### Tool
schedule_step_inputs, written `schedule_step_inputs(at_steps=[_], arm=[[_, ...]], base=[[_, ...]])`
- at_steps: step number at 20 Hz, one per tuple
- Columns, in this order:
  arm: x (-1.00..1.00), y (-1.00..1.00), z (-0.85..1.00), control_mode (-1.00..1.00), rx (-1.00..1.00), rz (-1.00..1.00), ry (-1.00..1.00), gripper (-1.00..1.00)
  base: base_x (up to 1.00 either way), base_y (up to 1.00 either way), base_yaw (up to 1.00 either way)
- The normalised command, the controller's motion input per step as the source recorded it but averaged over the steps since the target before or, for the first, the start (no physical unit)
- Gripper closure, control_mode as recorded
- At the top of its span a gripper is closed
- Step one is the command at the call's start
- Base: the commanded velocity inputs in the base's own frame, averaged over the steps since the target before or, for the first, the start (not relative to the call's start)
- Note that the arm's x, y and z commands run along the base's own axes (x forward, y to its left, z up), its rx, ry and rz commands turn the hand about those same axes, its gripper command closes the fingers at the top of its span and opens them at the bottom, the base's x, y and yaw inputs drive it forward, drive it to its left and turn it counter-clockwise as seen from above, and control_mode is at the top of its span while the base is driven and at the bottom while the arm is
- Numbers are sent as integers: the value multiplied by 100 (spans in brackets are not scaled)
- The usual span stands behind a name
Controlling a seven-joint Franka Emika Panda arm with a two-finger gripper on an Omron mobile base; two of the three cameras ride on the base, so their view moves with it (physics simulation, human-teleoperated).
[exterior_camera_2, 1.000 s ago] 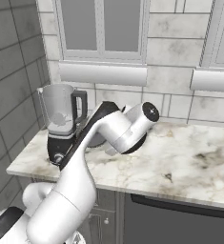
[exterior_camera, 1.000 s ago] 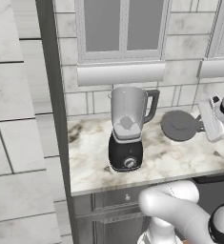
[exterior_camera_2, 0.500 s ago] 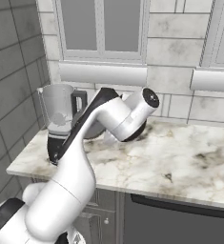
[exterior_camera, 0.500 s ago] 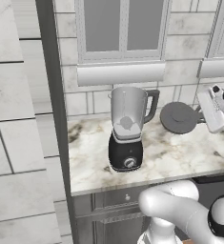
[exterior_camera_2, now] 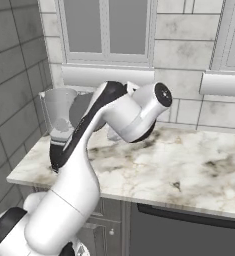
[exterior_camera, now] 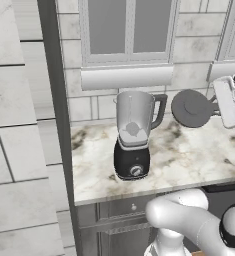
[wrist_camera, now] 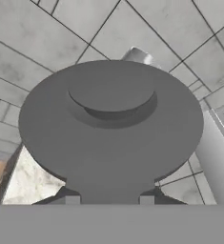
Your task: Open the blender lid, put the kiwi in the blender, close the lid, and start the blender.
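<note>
The blender stands on the marble counter, a clear jar with its mouth uncovered on a black base with a silver knob. To its right, at the height of the jar's top, hangs the blender lid, tipped up on edge. My gripper is shut on the tab at the lid's edge from the right. In the hand view the lid looms close above my gripper. In the right base view my arm covers most of the lid beside the jar. The kiwi is out of view.
A tiled wall with two window sills runs behind the counter. A tall grey-tiled wall closes off the counter's left end. Drawers sit under the counter's front edge, and a dark appliance front lies under its right part.
The gripper has lifted the lid higher off the counter and tipped it more upright. The blender has not moved.
</note>
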Motion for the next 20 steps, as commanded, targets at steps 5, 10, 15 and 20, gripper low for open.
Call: schedule_step_inputs(at_steps=[5, 10, 15, 20], arm=[[-8, 44, 69, -100, 0, 12, -10, 100], [15, 93, 53, -100, -4, 12, 3, 100], [61, 75, 24, -100, -2, 12, 13, 100], [60, 10, 8, -100, 0, 0, 17, 100]], base=[[0, 0, 0], [0, 0, 0], [0, 0, 0], [0, 0, 0]])
